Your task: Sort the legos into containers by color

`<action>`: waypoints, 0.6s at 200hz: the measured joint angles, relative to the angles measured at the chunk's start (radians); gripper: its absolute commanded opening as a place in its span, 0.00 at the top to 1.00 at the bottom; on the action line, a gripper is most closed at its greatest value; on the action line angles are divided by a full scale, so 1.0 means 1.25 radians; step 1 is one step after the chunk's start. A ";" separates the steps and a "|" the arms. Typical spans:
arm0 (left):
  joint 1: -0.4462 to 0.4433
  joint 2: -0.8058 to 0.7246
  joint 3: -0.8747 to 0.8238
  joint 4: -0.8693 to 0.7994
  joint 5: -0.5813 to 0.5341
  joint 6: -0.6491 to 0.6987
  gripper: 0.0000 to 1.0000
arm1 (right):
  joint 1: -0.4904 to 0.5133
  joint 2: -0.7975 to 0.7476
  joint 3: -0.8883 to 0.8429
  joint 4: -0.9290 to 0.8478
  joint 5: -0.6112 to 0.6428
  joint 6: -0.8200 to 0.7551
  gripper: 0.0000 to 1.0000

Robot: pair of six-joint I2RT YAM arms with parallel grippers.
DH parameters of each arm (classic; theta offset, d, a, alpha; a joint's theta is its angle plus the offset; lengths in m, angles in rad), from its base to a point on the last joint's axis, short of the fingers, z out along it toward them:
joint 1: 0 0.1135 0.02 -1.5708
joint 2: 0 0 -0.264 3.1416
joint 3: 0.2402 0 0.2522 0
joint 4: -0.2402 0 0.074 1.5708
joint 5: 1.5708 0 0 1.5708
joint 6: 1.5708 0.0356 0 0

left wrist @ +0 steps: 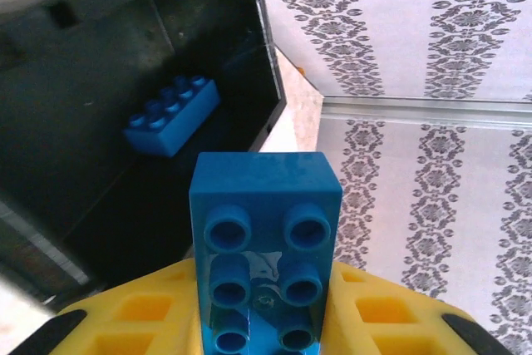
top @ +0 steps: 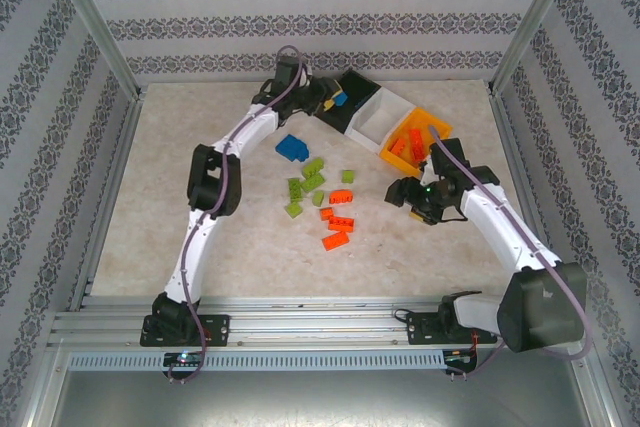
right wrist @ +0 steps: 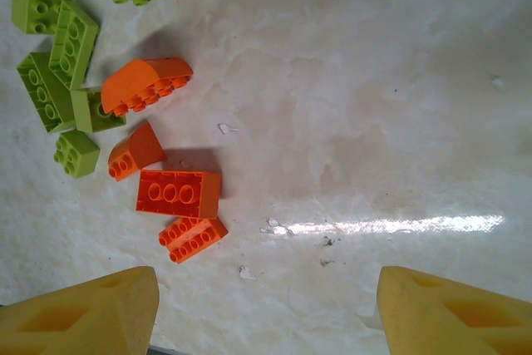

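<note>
Pinched tight in the left hand: a blue lego, held up just by the open black bin. Deep inside that bin, a second blue lego, on its side. Spread wide over the bench: the right hand. Down on the bench ahead of it, orange legos close beside green legos.

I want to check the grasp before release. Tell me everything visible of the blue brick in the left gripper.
The blue brick is glossy plastic, a rectangular block with two rows of studs; six show, the lowest cut by the frame edge. It is clamped between the yellow fingers of the left gripper, studs facing the wrist camera, its far end jutting forward. It hangs before the open front of the black bin; a second blue brick lies inside, apart from it.
</note>
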State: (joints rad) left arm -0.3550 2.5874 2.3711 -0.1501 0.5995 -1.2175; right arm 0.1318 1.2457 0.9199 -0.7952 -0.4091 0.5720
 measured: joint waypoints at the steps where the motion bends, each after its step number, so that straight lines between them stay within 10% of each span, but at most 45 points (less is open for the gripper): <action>1: -0.001 0.005 0.008 0.001 0.000 -0.004 0.67 | -0.001 -0.001 0.000 0.000 0.000 0.000 0.29; 120: -0.009 0.131 0.111 0.039 -0.034 -0.126 0.31 | -0.031 -0.042 -0.016 -0.028 -0.001 -0.003 0.29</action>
State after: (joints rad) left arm -0.3664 2.7510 2.5103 -0.1017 0.5568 -1.3750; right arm 0.0933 1.1938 0.9001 -0.8303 -0.4103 0.5686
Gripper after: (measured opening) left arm 0.682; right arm 0.710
